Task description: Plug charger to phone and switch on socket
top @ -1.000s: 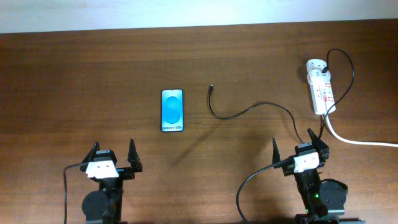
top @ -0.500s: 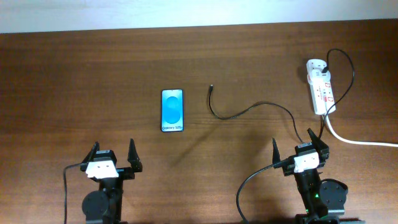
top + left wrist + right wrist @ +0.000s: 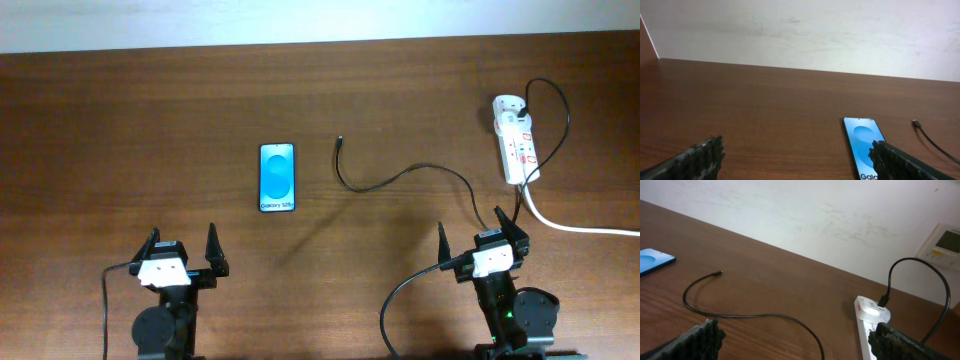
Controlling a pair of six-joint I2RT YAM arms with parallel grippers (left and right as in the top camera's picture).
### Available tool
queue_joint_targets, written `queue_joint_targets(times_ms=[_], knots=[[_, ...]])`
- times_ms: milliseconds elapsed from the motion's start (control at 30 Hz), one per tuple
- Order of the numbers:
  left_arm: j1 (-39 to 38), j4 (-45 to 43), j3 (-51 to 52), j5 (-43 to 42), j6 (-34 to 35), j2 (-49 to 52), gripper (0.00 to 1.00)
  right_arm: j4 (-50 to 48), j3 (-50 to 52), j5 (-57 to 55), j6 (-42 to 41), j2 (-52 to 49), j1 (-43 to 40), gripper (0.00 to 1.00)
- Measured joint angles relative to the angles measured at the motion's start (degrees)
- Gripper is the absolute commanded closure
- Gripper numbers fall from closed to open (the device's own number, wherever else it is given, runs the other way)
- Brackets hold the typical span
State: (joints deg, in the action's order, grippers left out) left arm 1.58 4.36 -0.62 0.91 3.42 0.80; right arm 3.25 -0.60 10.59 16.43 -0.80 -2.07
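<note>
**Left gripper (image 3: 182, 238) and right gripper (image 3: 478, 232) gape wide and empty; charger tip lies loose beside the phone**

The charger (image 3: 400, 175) is a thin black cable lying on the table (image 3: 120, 120). Its small plug tip (image 3: 340, 141) lies free, near the phone's far right corner but not touching it. From the tip the cable curves toward the near edge, then runs right and passes close by the right gripper's fingers. Its other end loops up and over to a black plug seated in a white adapter (image 3: 872, 311) at the far end of the socket (image 3: 517, 145).

The phone (image 3: 278, 177) lies flat, face up, left of the plug tip. Its screen is bright blue, with "Galaxy S25" in dark letters at the near end; the left wrist view shows only "Gal" before a finger cuts it off.

The socket lies well to the right, lengthwise front to back. It has red marks along its top; any lettering is too small to read. A thick white cord (image 3: 570, 227) leaves its near end and runs off right.

Both grippers sit at the near edge, well apart from phone and socket. On the pale wall (image 3: 800, 30) a beige wall panel (image 3: 945, 242) has a small display, its writing illegible.
</note>
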Motion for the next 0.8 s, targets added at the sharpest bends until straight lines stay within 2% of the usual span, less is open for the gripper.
queue_joint_targets(times_ms=[600, 800], knots=[[0.0, -0.3, 0.0, 3.2, -0.9, 0.0, 0.01, 0.0, 0.0, 0.0, 0.0, 0.0, 0.0, 0.02], [0.0, -3.1, 0.0, -0.9, -0.9, 0.0, 0.01, 0.0, 0.0, 0.0, 0.0, 0.0, 0.0, 0.02]])
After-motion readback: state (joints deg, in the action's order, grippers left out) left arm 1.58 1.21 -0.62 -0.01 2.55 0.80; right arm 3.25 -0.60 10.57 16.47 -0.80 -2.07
